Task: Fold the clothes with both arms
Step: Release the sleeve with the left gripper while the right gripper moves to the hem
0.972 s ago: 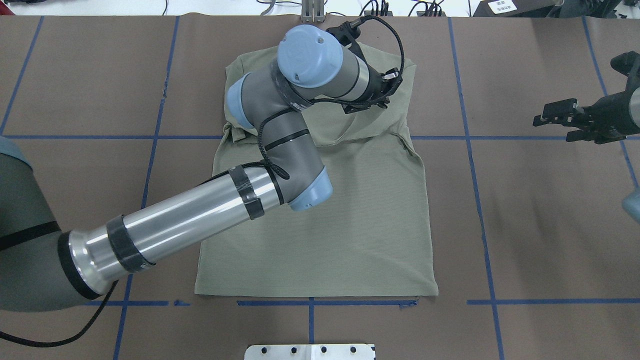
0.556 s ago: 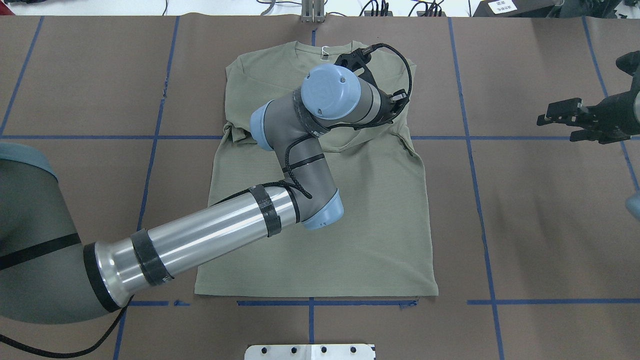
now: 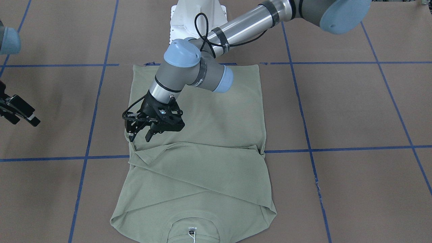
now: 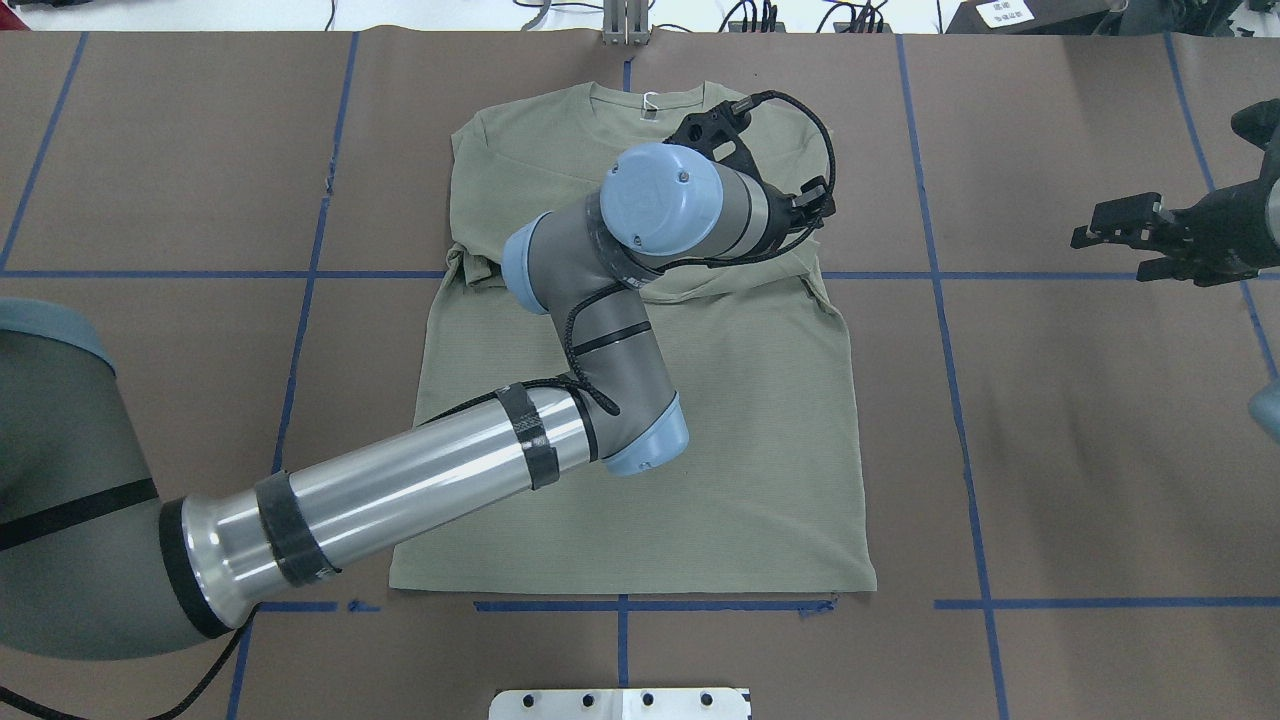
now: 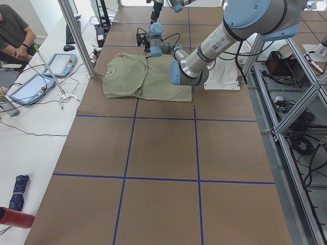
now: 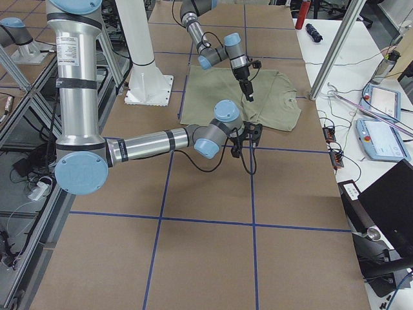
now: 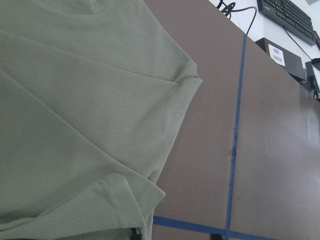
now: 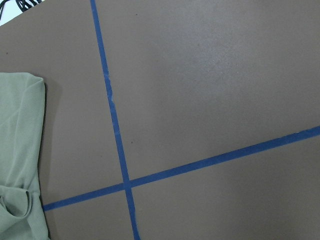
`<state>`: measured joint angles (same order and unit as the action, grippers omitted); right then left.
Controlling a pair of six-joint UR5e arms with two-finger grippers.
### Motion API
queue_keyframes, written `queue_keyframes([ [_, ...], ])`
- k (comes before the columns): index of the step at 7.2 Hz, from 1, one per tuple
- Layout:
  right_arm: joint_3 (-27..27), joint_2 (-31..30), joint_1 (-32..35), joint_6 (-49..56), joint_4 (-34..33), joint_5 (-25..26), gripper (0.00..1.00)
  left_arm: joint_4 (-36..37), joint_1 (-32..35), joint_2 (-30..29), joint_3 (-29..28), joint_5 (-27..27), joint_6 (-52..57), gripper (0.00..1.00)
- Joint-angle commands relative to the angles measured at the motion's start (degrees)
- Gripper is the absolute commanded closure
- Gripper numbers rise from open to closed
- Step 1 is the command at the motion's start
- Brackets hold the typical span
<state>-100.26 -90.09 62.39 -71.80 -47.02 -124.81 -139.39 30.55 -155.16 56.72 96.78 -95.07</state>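
Note:
The sage-green shirt [image 3: 209, 168] lies flat on the brown table, both sleeves folded across its chest, collar [image 3: 192, 224] and white hang tag [image 3: 192, 237] at the far end from me. It also shows in the overhead view [image 4: 740, 450]. My left gripper [image 3: 140, 135] is open and empty, pointing down well above the shirt's edge near the sleeve fold. In the overhead view my left wrist [image 4: 660, 200] hides its fingers. My right gripper [image 4: 1095, 240] is open and empty, well off to the shirt's side; it also shows in the front view [image 3: 20, 113].
Blue tape lines [image 4: 950, 400] form a grid on the brown table cover. The white pedestal base [image 3: 195, 17] stands behind the shirt's hem. An operator [image 5: 13, 30] and tablets [image 5: 30, 87] are at a white side bench.
My left arm has drawn back from the collar a little toward the shirt's hem, uncovering the collar and hang tag. The right gripper has barely moved.

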Motion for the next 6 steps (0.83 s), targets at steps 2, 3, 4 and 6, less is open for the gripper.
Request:
queue_keyframes([
  [2, -6.5, 0.4, -12.2, -16.3, -0.3, 7.5, 0.00, 5.9, 4.1, 12.9, 18.1, 8.6, 3.8, 0.17],
  [3, -8.7, 0.6, -21.9, -23.4, -0.9, 17.2, 0.01, 7.6, 5.9, 20.4, 25.8, 11.9, 9.6, 0.21],
  [4, -11.2, 0.7, -30.7, -26.9, -3.1, 26.8, 0.01, 13.4, 8.6, 24.4, 31.5, 16.9, 12.9, 0.28],
  [6, -18.1, 3.2, -46.9, -36.0, -18.4, 40.5, 0.02, 15.6, 9.9, 30.4, 37.2, 16.8, 16.6, 0.28],
])
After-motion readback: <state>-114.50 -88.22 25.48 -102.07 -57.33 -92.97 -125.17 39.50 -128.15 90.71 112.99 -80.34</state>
